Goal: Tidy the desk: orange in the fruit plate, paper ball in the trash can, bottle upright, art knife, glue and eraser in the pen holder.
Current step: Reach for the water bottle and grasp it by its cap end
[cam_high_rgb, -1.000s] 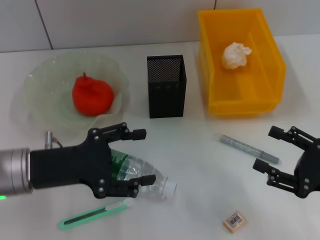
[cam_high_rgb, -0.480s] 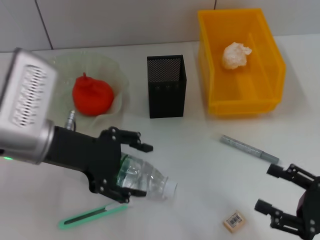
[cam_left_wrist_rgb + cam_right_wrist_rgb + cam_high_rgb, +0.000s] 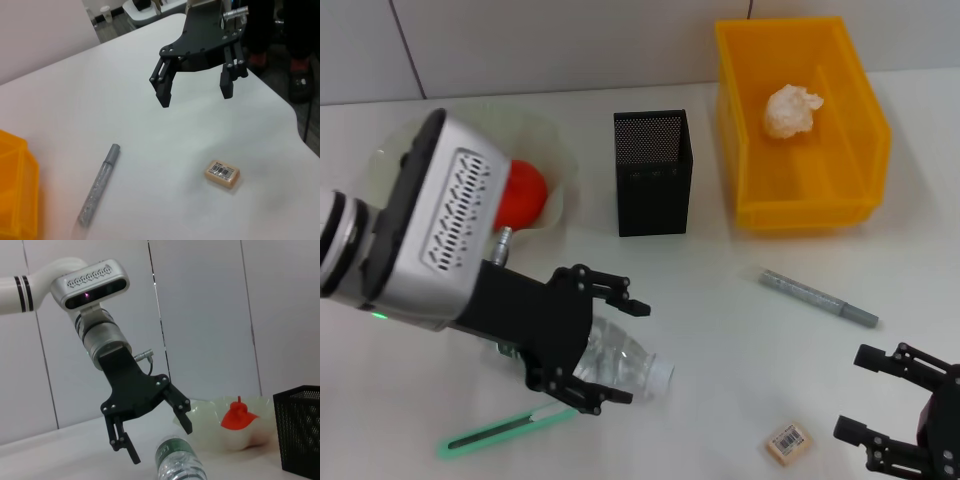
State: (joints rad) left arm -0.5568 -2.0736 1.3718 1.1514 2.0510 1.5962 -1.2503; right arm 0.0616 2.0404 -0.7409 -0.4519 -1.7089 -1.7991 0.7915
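The clear bottle lies on its side at the front left. My open left gripper straddles it, one finger on each side; the right wrist view shows the gripper just above the bottle. My open right gripper is empty at the front right, beside the eraser. The grey glue stick lies behind it. The green art knife lies in front of the bottle. The orange sits in the fruit plate, partly hidden by my arm. The paper ball is in the yellow bin.
The black mesh pen holder stands at the middle back, between plate and bin. The left wrist view shows the right gripper over the table, the eraser and the glue stick, with the table edge close behind.
My left arm has turned its gripper and lowered it toward the bottle. My right gripper has drawn back toward the front edge, near the eraser.
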